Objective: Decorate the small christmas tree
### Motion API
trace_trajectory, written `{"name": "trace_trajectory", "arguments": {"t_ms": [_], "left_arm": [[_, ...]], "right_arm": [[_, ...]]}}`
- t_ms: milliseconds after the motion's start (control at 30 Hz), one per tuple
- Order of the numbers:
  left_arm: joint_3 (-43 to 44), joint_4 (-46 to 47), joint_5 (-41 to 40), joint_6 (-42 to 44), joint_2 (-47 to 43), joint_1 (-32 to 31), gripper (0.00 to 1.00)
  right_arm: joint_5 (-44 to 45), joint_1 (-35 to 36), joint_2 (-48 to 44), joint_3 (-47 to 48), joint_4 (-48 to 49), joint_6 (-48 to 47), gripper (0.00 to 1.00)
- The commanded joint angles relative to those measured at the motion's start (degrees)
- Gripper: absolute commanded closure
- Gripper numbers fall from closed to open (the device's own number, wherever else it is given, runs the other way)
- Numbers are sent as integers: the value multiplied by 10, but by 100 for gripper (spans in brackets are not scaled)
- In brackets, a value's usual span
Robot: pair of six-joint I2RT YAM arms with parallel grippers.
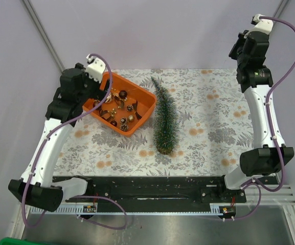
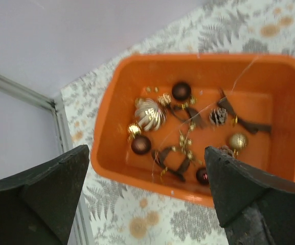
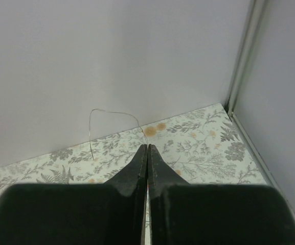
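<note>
Cannot see the roots of the fingers [image 2: 45, 194] of the left gripper [image 2: 146, 153] in its wrist view: cut by the bottom edge. Cannot follow the orange tray [image 2: 114, 107] ahead of the tips to its right end: off frame there, near rim partly covered by the right-hand finger, likewise part of a dark red ball [image 2: 202, 176]. Cannot name the dark curled pieces among the ornaments [image 2: 151, 113]: soft focus. From above, cannot see those fingers whole: partly hidden under the wrist housing, together with the tray corner below. Behind the tips of the right gripper [image 3: 147, 147], only blurred black bulk, cut by the bottom edge. Ahead and left of those tips, a thin wire [image 3: 111, 112], ends too fine to trace.
</note>
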Motion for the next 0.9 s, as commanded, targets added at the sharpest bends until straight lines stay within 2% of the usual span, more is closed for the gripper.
{"name": "trace_trajectory", "arguments": {"t_ms": [0,167,333,600,667,800,867], "left_arm": [[-105,-1,55,43,-38,23,1],[-195,49,56,30,-41,63,1],[-194,58,87,10,-9,104,1],[-226,72,129,61,45,107,2],[-237,85,145,78,53,108,7],[-235,88,169,102,83,108,26],[-226,80,170,104,96,108,40]], "right_arm": [[64,-18,-25,7,-11,34,100],[57,-44,-66,-29,-9,51,100],[56,-45,-85,-46,-13,52,100],[56,-47,-89,-45,-18,58,100],[57,-48,-89,-40,-20,58,100],[56,-50,-89,-31,-23,54,100],[55,-52,-89,-29,-23,56,100]]}}
